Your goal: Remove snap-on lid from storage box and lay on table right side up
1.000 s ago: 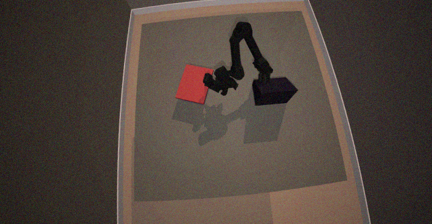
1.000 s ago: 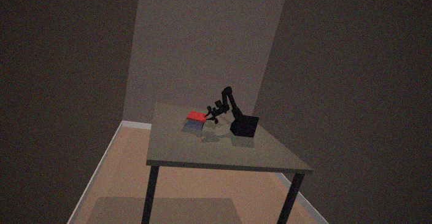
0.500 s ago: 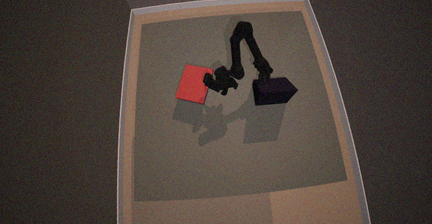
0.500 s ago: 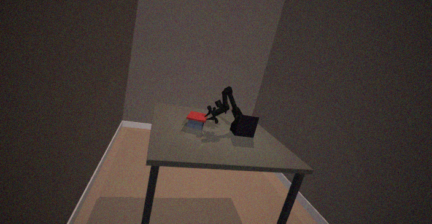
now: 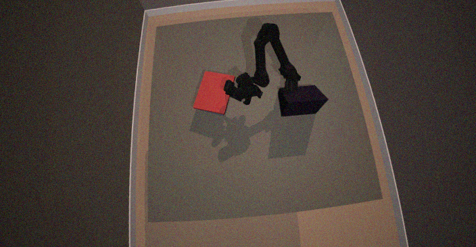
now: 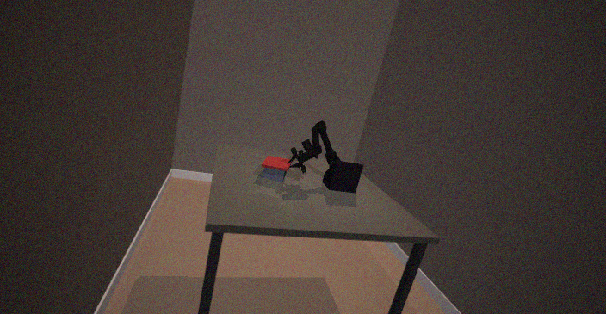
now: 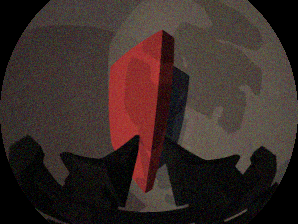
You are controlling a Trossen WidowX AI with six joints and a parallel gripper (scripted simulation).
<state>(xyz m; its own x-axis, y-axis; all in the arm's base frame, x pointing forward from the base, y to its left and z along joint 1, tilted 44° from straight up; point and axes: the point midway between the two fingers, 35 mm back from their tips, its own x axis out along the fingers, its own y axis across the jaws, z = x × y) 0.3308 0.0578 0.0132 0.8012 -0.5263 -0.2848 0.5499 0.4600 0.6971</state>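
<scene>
The red lid is right side up over the dark blue storage box. In the top view the lid hides the box. The box stands upright on the table. My gripper is shut on the lid's edge on the side facing the arm base, with one finger above it and one below. The lid sits at or just above the box's top; whether there is a gap between them I cannot tell.
The black arm base stands on the table to the right of the box. The arm arches up and over from it to the lid. The table's near edge shows in the exterior view, with floor beyond it.
</scene>
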